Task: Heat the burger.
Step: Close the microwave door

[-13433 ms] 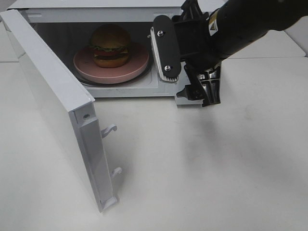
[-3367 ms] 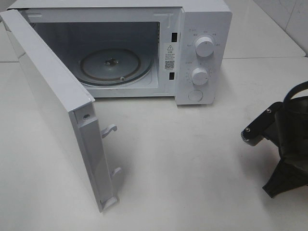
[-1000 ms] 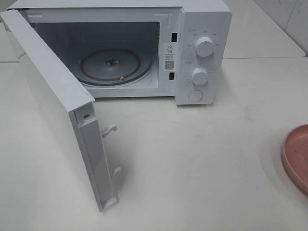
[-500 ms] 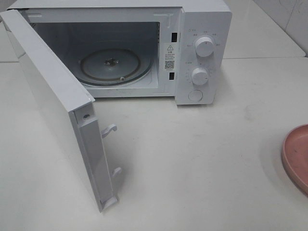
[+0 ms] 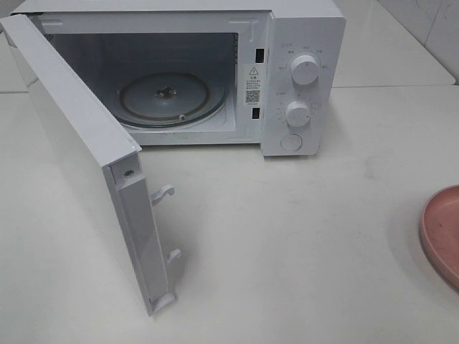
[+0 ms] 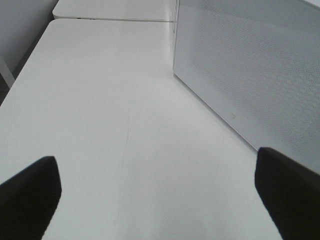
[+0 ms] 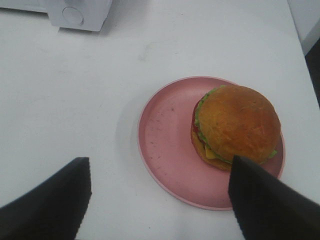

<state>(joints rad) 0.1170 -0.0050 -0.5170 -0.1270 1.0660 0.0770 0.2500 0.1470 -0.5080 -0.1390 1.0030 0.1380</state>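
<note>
The burger (image 7: 235, 127), with a golden-brown bun and a green lettuce frill, sits off-centre on a round pink plate (image 7: 165, 145) in the right wrist view. My right gripper (image 7: 162, 200) hovers open above the plate, touching neither it nor the burger. In the high view only the plate's rim (image 5: 441, 233) shows at the right edge; the burger lies outside that frame. My left gripper (image 6: 159, 192) is open over bare table beside the microwave door's outer face (image 6: 250, 65). Neither arm appears in the high view.
The white microwave (image 5: 305, 29) stands at the back with its door (image 5: 72, 143) swung wide to the left. Its glass turntable (image 5: 172, 97) carries nothing. Two knobs and a button sit on its right panel. A corner of the microwave (image 7: 80, 12) shows in the right wrist view.
Nothing has moved over the last second. Earlier the burger and plate were inside the microwave; they now rest on the table at the right, and the right arm has left the high view.
</note>
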